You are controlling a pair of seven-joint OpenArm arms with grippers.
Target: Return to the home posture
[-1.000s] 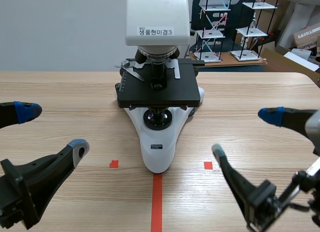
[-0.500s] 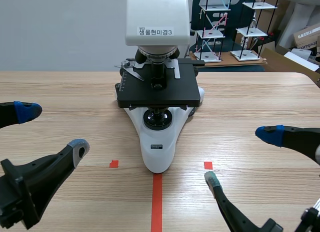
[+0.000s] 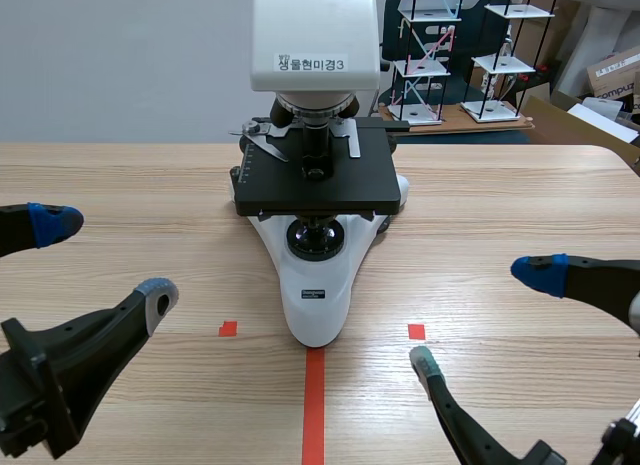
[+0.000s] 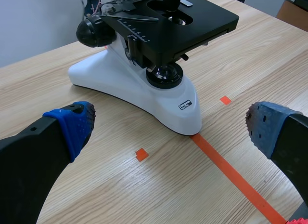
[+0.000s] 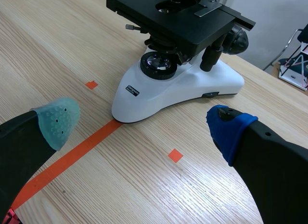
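By my judgement you are looking at a task that is nearly done. Both arms are sitting low at the near edge of the pale wooden bench, well apart from the white-and-black laboratory microscope, and neither is carrying anything. Whether some small settling is left, you cannot tell from these views.

The left black two-fingered gripper is hanging to the microscope's left. Its fingers are spreading wide, with only bare wood between the blue pad and the grey pad. The right black two-fingered gripper is hanging to the microscope's right, its fingers spreading just as wide around nothing.

The microscope is standing upright at the bench's middle. Its white foot is meeting the end of the orange-red tape line, and a small tape square is lying on each side of that foot.
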